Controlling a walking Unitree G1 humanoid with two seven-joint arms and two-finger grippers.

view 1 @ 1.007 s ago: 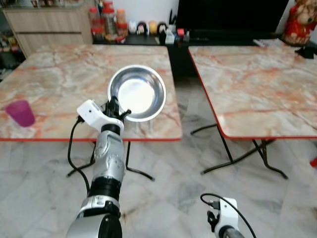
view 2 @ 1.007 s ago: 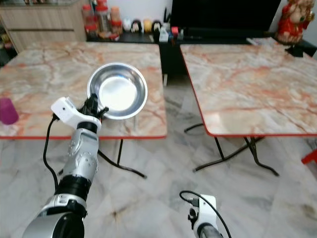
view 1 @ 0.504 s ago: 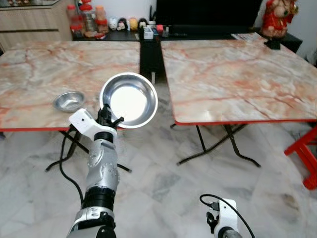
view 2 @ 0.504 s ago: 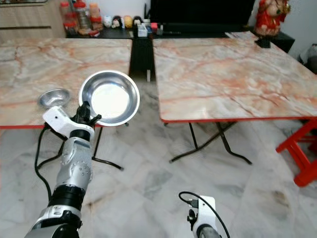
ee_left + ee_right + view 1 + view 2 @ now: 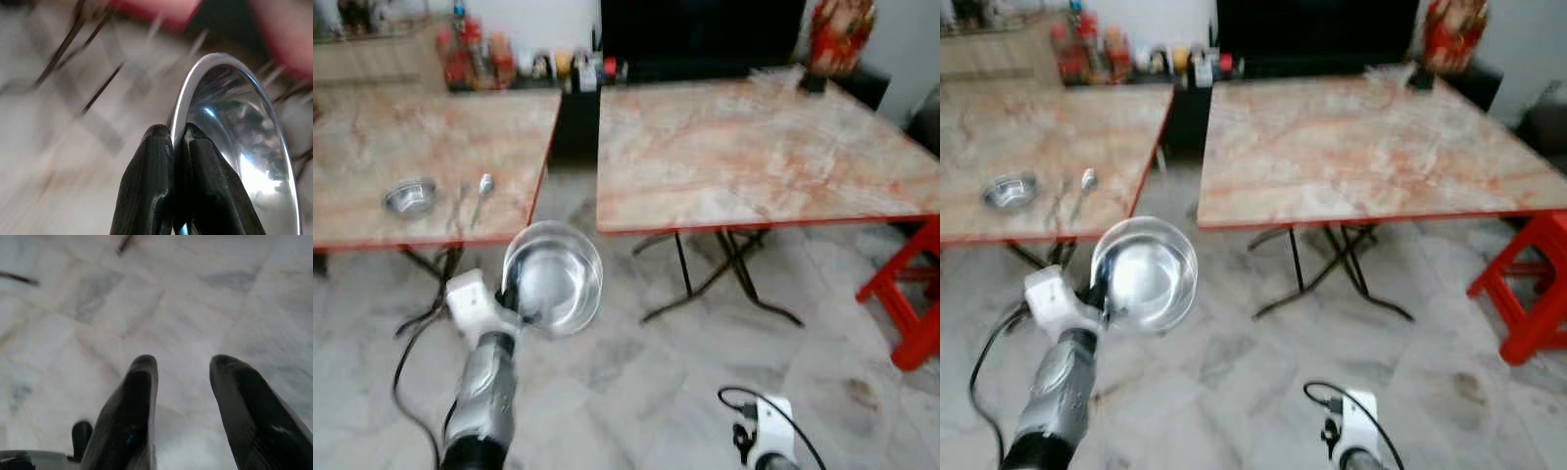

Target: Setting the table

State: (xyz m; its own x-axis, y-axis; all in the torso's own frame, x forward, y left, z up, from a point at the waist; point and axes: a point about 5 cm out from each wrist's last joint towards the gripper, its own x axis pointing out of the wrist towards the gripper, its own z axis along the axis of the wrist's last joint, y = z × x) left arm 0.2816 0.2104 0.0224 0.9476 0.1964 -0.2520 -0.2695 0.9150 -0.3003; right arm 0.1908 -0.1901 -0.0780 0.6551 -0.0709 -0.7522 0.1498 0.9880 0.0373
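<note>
We carry the steel bowl (image 5: 551, 291) by its rim, the left gripper (image 5: 177, 142) pinched tight on the edge so it stays clear of our body above the floor (image 5: 636, 382), short of both tables. The right gripper (image 5: 181, 382) hangs idle, fingers apart. A small bowl (image 5: 409, 197) and spoon (image 5: 483, 186) already lie on the left table (image 5: 372, 137), likely the setting we're adding to. No writing is legible

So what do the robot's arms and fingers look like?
The left arm is a shiny silver tube with a black band low down. A white boxy block sits at its wrist, and a thin black cable loops beside it. Its end effector has two long black ribbed fingers. The right end effector has smooth, rounded black fingers and a white wrist block with a black cable.
</note>
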